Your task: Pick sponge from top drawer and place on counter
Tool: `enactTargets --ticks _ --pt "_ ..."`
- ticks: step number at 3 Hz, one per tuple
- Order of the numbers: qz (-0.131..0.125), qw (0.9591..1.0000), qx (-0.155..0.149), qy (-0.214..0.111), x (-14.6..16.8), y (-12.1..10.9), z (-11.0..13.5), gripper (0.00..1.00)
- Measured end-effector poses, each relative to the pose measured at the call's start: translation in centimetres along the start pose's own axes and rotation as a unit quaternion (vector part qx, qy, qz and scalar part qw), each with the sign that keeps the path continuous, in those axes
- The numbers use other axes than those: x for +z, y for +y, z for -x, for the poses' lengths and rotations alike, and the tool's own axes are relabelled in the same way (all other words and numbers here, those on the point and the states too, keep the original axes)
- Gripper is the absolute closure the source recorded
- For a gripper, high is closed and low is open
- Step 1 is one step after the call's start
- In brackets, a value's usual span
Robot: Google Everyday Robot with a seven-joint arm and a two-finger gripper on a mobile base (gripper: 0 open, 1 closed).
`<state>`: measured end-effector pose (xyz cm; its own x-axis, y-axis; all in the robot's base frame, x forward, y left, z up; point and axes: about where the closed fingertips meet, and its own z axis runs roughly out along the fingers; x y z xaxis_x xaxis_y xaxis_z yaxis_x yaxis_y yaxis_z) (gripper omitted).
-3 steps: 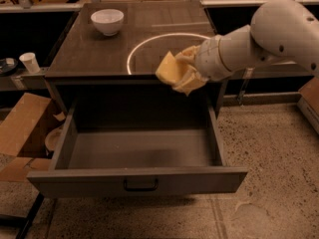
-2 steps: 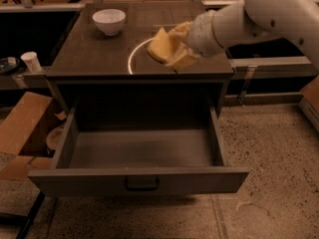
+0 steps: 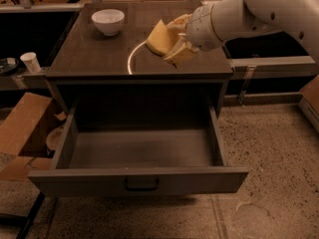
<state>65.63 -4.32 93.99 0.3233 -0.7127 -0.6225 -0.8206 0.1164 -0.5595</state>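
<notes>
The pale-yellow sponge [image 3: 160, 38] is held in my gripper [image 3: 174, 40], which is shut on it above the right half of the dark brown counter [image 3: 94, 54], over the white circle arc [image 3: 130, 59]. The white arm reaches in from the upper right. The top drawer [image 3: 139, 156] is pulled fully open below the counter; its grey inside shows nothing in it. Its dark bar handle [image 3: 141, 185] sits at the centre of the front panel.
A white bowl [image 3: 108, 21] stands at the counter's back left. A small white cup [image 3: 31, 61] sits on a shelf at the far left. Cardboard boxes [image 3: 22, 133] lie on the floor left of the drawer. Speckled floor [image 3: 269, 148] spreads to the right.
My gripper has carried the sponge up and to the left, from the counter's front edge to above the counter's circle arc. The drawer has stayed open.
</notes>
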Motion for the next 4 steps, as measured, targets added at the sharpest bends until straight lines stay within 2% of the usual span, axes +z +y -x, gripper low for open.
enactTargets --ticks 1,2,3,4 --pt "-0.017 0.9998 0.007 0.006 0.7 -1.2 -0.2 1.00" --pt "-0.057 0.9976 0.038 0.005 2.5 -5.4 -1.6 1.00" --pt "-0.089 0.9918 0.092 -0.002 4.8 -10.0 -3.8 1.00" --pt "-0.097 0.9847 0.144 0.010 6.9 -13.0 -5.8 0.83"
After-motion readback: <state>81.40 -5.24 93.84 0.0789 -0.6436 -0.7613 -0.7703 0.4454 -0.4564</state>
